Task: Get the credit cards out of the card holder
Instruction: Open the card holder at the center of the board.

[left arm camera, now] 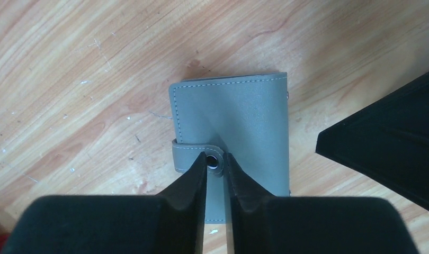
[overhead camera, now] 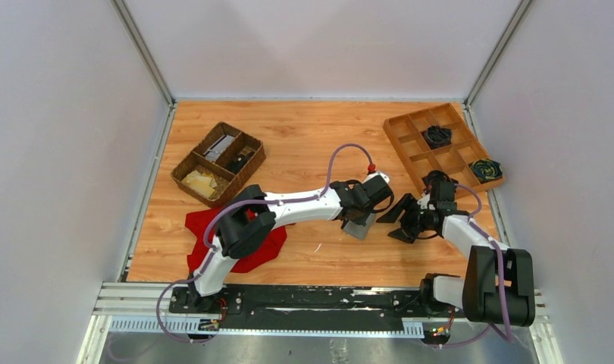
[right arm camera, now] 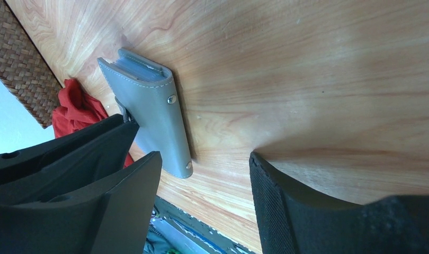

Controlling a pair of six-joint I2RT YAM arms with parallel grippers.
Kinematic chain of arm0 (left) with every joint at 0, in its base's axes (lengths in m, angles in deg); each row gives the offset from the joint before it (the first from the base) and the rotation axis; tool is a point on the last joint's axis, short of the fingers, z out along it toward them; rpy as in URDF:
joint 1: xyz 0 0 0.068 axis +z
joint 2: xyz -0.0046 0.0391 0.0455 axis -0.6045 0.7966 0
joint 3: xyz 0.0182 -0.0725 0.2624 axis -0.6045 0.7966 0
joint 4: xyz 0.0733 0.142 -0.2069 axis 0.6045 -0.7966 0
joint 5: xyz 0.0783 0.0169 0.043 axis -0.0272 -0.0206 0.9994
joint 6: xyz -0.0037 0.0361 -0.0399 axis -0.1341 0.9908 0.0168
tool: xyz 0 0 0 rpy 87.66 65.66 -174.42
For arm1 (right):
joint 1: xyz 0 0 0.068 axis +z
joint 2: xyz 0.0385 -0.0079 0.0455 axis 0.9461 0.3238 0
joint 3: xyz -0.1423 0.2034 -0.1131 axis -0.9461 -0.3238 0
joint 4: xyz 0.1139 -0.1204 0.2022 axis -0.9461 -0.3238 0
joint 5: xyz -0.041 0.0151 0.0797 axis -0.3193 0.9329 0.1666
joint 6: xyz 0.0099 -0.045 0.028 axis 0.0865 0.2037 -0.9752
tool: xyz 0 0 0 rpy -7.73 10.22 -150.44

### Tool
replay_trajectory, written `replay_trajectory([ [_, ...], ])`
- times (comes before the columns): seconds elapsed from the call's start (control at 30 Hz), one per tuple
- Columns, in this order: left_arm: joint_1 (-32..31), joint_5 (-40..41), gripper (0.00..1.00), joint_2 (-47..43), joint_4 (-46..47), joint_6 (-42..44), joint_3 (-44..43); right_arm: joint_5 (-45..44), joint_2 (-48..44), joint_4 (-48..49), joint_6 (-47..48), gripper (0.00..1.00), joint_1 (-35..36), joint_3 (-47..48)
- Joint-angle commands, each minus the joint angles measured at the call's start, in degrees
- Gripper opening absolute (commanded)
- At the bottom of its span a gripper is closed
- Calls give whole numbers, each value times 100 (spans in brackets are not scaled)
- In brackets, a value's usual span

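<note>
**Work surface:** a light-grained wooden table top [overhead camera: 311, 129].

**Task item:** the small flat grey stitched card holder [left arm camera: 239, 116] lies closed on the table near the centre. It is between the two grippers and well apart from both containers. A grey strap tab [left arm camera: 194, 156] wraps round one long edge and ends in a metal snap [left arm camera: 214, 160] on the upper face. In the right wrist view, pale layered edges show at one end of the card holder [right arm camera: 151, 106]. Individual credit cards cannot be told apart.

**Left gripper** [left arm camera: 216, 159]: the jaws stand narrow, one fingertip at each side of the snap, with a slim gap between them. Whether they pinch the strap tab cannot be told.

**Right gripper** [right arm camera: 203, 159]: the jaws stand wide with nothing between them, just beside the card holder and low over the table.

**Containers:**
- Dark woven wicker basket [overhead camera: 197, 151], far left, divided into compartments. The nearest compartment holds a pale yellowish crumpled item [overhead camera: 200, 182]. The two farther compartments hold dark and grey items too small to identify.
- Shallow wooden compartment tray [overhead camera: 402, 148], far right. One far compartment holds a black round item [overhead camera: 438, 135]. The near right compartment holds a dark coiled item with yellow-green flecks [overhead camera: 486, 168].

A crumpled red cloth [overhead camera: 251, 246] lies at the near left, partly beneath the left arm
</note>
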Motion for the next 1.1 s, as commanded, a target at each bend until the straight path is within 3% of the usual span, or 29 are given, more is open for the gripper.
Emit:
replay_trajectory([
  [0.0, -14, 379, 8, -68, -255, -37, -74, -257, 110, -247, 250, 67, -109, -169],
  [0.07, -14, 427, 0, -81, -316, -13, -140, -164, 129, -228, 307, 68, -107, -143],
  [0.23, 26, 306, 0, -321, -378, 60, -151, 163, 61, -44, 422, 80, -95, -142],
  [0.33, 237, -223, 0, -640, -217, 27, 69, 350, 99, 59, 452, 84, -55, -126],
  [0.5, 877, -1502, 0, -1381, 383, -322, 919, 89, -65, -248, 645, 81, 108, 38],
  [0.8, 1604, -3003, 0, -2206, 2030, -1094, 2545, -1634, -701, -1516, 1119, 77, 1159, 947],
  [1.07, 1584, -3838, 0, -2891, 2868, -1710, 3060, -1145, -472, -1408, 946, 81, 1677, 1420],
])
